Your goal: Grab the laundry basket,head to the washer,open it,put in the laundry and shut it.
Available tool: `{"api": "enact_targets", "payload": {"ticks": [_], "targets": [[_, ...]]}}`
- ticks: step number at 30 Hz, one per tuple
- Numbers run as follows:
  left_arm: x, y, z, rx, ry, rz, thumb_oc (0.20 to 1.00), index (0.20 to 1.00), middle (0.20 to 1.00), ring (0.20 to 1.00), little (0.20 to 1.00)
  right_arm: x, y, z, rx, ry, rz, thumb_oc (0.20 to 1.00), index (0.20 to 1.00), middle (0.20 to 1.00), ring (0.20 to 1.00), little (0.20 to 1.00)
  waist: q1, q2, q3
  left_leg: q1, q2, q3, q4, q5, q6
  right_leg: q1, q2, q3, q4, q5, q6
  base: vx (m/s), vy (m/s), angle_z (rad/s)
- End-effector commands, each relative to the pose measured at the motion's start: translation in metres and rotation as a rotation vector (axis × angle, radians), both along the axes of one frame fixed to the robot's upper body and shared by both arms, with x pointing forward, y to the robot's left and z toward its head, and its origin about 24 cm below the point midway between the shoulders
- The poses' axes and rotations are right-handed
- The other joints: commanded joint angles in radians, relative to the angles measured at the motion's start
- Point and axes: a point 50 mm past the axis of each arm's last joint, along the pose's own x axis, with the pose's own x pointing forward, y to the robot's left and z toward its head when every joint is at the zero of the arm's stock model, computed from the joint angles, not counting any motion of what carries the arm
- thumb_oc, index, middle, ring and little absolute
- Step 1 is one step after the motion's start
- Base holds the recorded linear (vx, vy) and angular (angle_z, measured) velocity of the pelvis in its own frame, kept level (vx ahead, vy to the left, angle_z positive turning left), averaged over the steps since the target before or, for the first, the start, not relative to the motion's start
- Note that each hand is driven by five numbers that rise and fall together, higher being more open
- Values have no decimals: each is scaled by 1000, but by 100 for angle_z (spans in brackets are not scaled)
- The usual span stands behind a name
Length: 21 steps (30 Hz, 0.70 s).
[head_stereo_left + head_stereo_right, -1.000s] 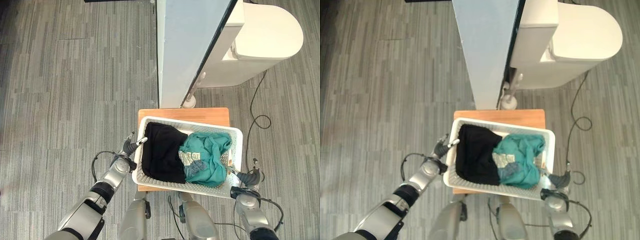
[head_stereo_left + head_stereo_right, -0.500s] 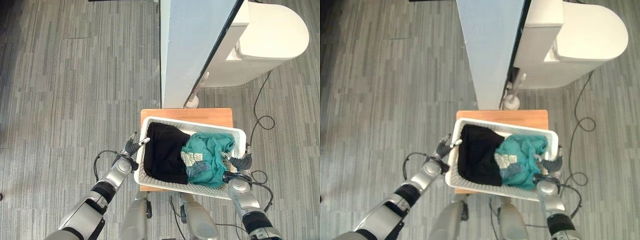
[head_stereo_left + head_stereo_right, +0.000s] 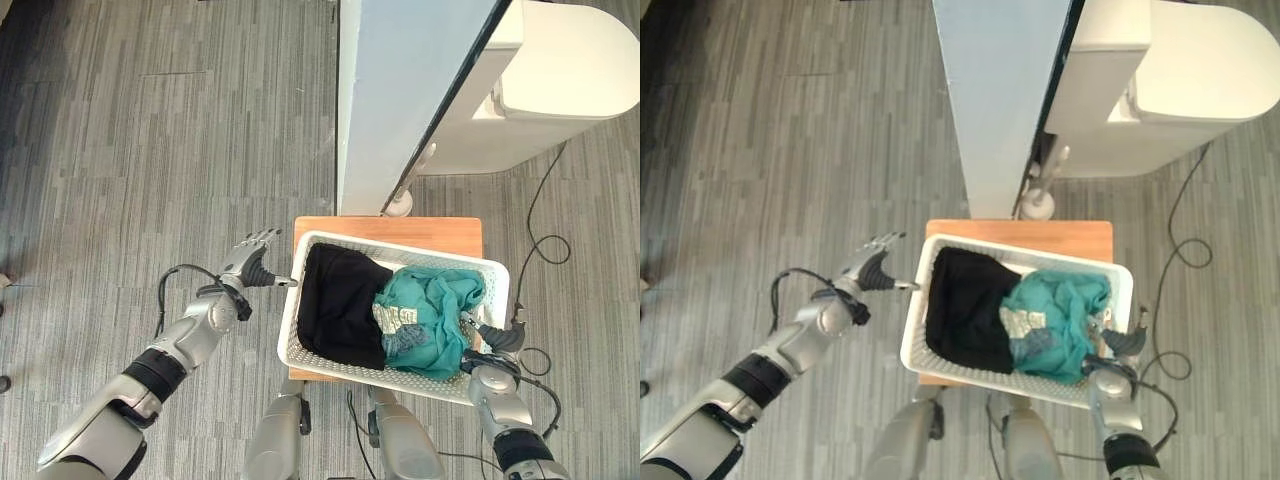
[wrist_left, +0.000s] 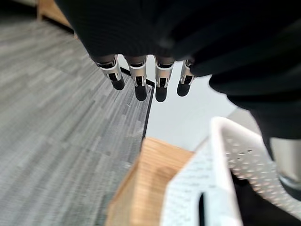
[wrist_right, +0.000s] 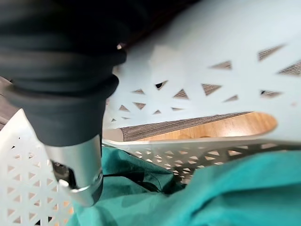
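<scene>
Grey striped carpet floor [image 3: 150, 150] is covering the whole room. One small wooden table [image 3: 440, 228] is standing just in front of a pale blue-grey panel [image 3: 400, 90], with one cream rounded appliance [image 3: 560, 80] sitting behind and to the right of that panel. One white perforated laundry basket [image 3: 290, 330] is resting on the table, overhanging its near edge. Two garments are lying inside: one black garment [image 3: 335, 305] on the left half, one teal garment [image 3: 430, 315] on the right half, the two touching in the middle. The left hand [image 3: 250, 262] is hovering just beside the basket's left rim, fingers [image 4: 136, 80] straight and spread, holding nothing; its thumb tip is pointing at the rim, and contact cannot be told. The right hand [image 3: 497, 338] is sitting at the basket's right wall; in the right wrist view the thumb [image 5: 80, 174] is reaching inside over the teal cloth while the wall passes close by, but the other fingers are hidden, so its grasp cannot be told.
</scene>
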Motion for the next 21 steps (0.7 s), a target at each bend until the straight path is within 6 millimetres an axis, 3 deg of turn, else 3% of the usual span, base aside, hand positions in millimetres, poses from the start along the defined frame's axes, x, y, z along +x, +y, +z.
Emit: {"api": "enact_targets", "payload": {"ticks": [1,12,21], "targets": [[8,0,4,29,-11,12,1000,1000,1000,1000,1000,-5,15,-11,78,64,161,1000,1000,1000,1000,1000,31,-34,-13,39,-45,-36,8,-117,65,-68,-47,-76,21,29,23,-5,1,3],[8,14,-11,5,28,124,1000,1000,1000,1000,1000,-3,27,-2,81,38,305,1000,1000,1000,1000,1000,27,-55,-9,40,-43,-36,6,-116,63,-73,-40,-71,18,31,18,0,0,0],[17,3,-17,-45,40,158,1000,1000,1000,1000,1000,-1,31,3,68,15,335,1000,1000,1000,1000,1000,16,-67,-8,36,-39,-37,5,-115,62,-79,-35,-70,15,32,14,0,0,0]]}}
